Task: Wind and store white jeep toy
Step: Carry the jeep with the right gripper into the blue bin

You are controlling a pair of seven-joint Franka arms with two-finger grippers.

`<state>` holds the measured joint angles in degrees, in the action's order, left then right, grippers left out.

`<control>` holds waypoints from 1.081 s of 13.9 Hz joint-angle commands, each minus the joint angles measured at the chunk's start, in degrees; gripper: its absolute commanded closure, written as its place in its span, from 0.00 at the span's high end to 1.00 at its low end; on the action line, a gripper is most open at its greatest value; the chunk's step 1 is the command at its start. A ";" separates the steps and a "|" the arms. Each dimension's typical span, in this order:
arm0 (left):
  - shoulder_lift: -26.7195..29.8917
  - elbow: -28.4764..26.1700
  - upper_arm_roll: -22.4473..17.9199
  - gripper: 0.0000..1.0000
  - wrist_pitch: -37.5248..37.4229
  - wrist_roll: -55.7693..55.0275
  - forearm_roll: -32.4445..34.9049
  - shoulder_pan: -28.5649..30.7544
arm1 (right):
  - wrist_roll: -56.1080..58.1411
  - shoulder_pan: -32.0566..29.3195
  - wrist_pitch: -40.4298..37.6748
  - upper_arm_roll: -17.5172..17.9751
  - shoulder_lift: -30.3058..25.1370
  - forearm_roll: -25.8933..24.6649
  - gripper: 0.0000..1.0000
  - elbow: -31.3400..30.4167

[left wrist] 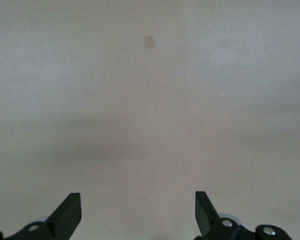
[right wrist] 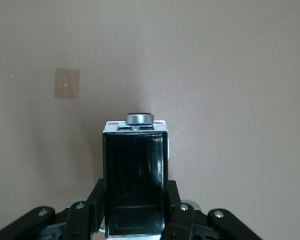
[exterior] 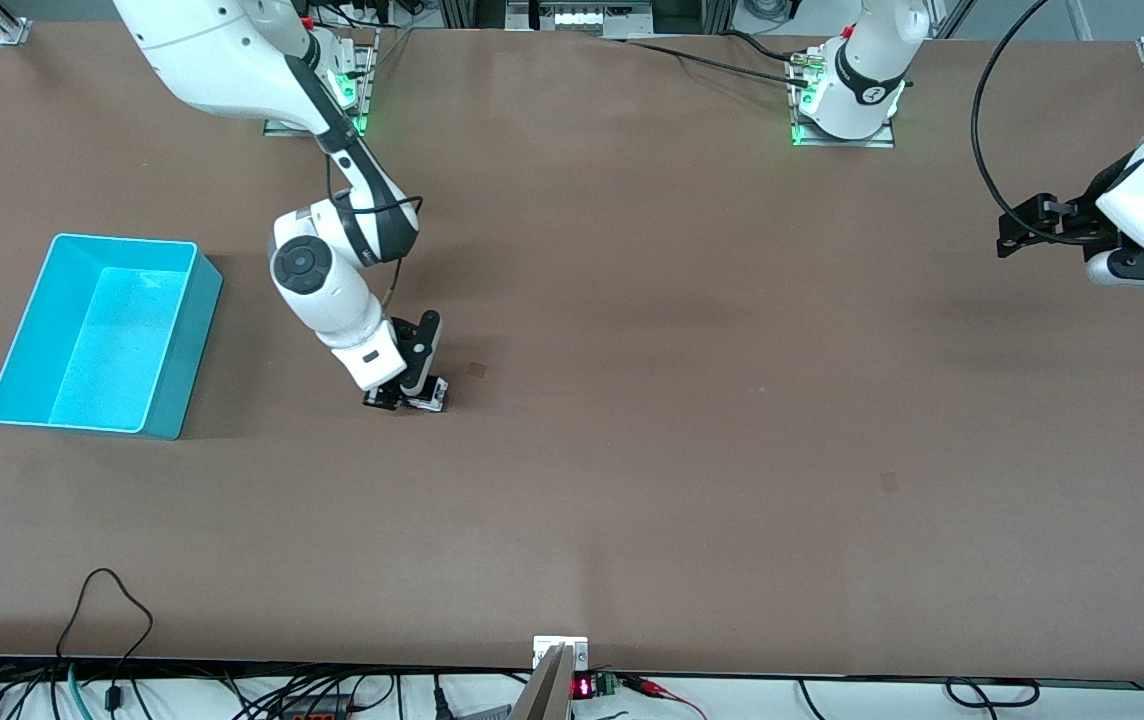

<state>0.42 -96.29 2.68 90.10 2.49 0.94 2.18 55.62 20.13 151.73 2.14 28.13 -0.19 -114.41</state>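
Observation:
The white jeep toy [exterior: 426,393] sits on the brown table, a little toward the right arm's end from the middle. My right gripper [exterior: 408,392] is down at the table and shut on it. In the right wrist view the jeep's black ribbed roof [right wrist: 135,182] fills the space between the fingers [right wrist: 182,212], with a silver spare wheel at its end. My left gripper [exterior: 1022,228] is open and empty, waiting above the table at the left arm's end; its fingertips [left wrist: 71,212] show over bare table.
A cyan bin [exterior: 22,350] stands at the right arm's end of the table, beside the jeep. A small tan patch [exterior: 476,371] marks the table near the jeep. Cables hang along the table's front edge.

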 commanded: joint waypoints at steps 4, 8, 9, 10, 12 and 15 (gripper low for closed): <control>0.46 0.66 -0.04 1.00 -1.16 -0.02 -0.24 0.11 | -1.21 -6.93 -12.94 -0.12 -10.01 0.54 0.00 1.30; 0.46 0.66 -0.04 1.00 -1.07 -0.02 -0.24 0.11 | -8.94 -11.25 -20.06 -1.96 -15.73 0.19 0.00 0.94; 0.46 0.66 -0.04 1.00 -1.16 -0.02 -0.24 0.11 | -10.43 -12.56 -21.29 -2.40 -16.61 0.10 0.00 0.94; 0.46 0.66 -0.04 1.00 -1.16 -0.02 -0.24 0.19 | -11.84 -13.62 -22.52 -2.92 -17.31 0.10 0.00 0.94; 0.46 0.66 -0.04 1.00 -1.16 -0.02 -0.24 0.11 | -15.35 -16.78 -24.63 -3.72 -18.72 0.10 0.00 0.68; 0.46 0.66 0.04 1.00 -1.16 -0.02 -0.24 0.11 | -24.39 -21.79 -27.00 -4.16 -19.96 -0.33 0.00 0.15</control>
<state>0.42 -96.24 2.65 89.99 2.49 0.94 2.20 37.19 1.38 126.47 -2.57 10.54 -0.18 -112.69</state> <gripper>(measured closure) 0.000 0.489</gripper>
